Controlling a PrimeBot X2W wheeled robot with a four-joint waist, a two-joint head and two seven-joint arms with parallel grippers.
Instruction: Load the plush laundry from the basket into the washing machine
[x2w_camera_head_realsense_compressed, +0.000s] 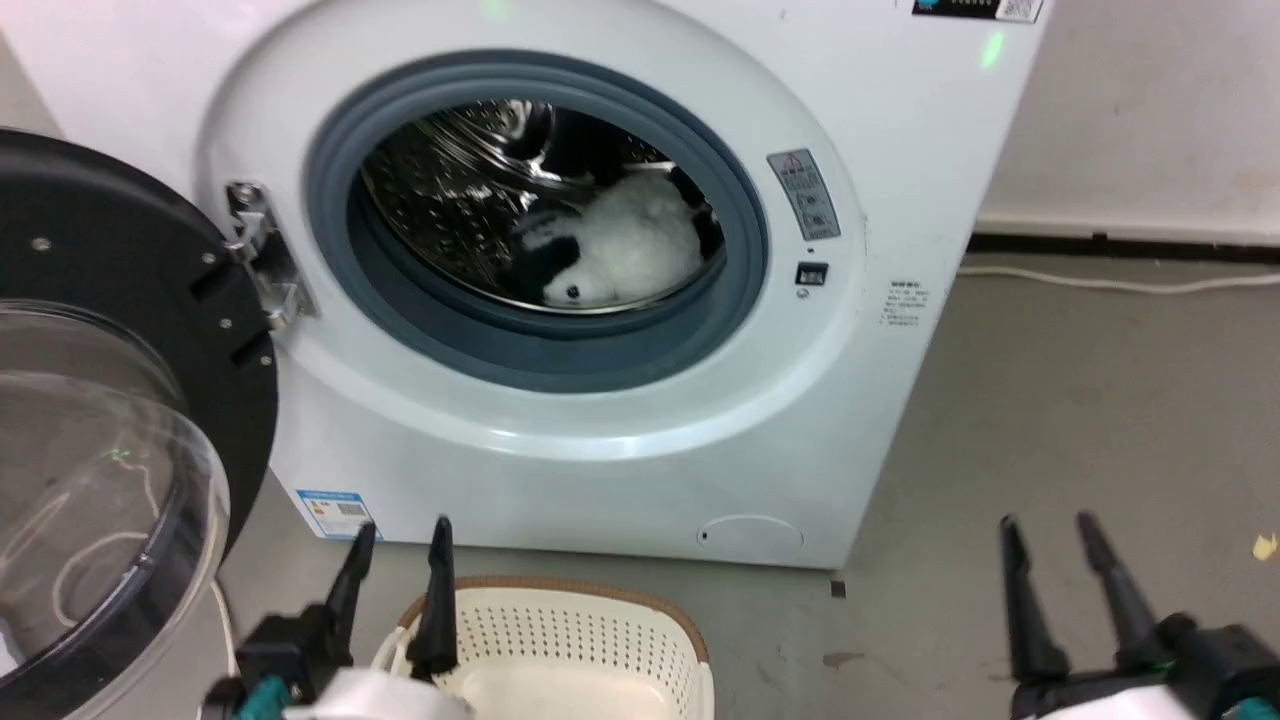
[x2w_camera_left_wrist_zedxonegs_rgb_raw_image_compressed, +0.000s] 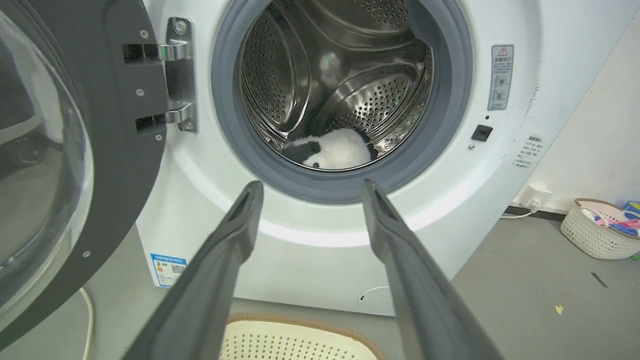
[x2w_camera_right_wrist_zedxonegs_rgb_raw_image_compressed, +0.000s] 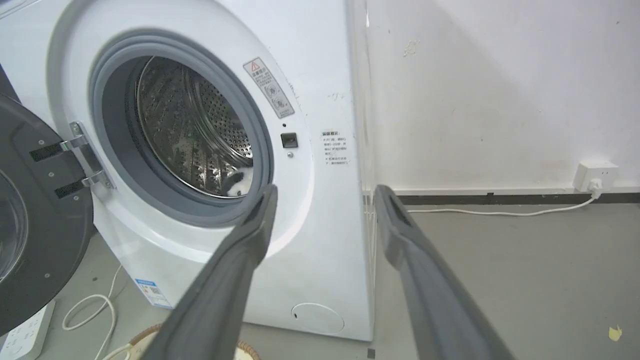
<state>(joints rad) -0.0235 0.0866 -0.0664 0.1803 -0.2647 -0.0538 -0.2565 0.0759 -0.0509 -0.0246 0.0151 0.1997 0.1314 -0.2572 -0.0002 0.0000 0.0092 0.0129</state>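
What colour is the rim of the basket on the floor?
The basket's rim is brown, woven-looking, over a cream-white perforated body. The head view shows it best.

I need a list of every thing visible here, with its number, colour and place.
washing machine: 1, white, centre, port open
door: 1, black frame, clear dome, swung open at left
drum: 1, shiny steel, inside the port
soft toy: 1, white and black, lying in the drum
basket: 1, cream, brown rim, floor before the machine
second basket: 1, cream, by the right wall
cables: 2, white, along the wall; below the door
wall socket: 1, white, low on the wall
power strip: 1, white, floor below the door
scrap: 1, yellow, floor at right
left tool: 1, dark, open, over the basket's left rim
right tool: 1, dark, open, over bare floor
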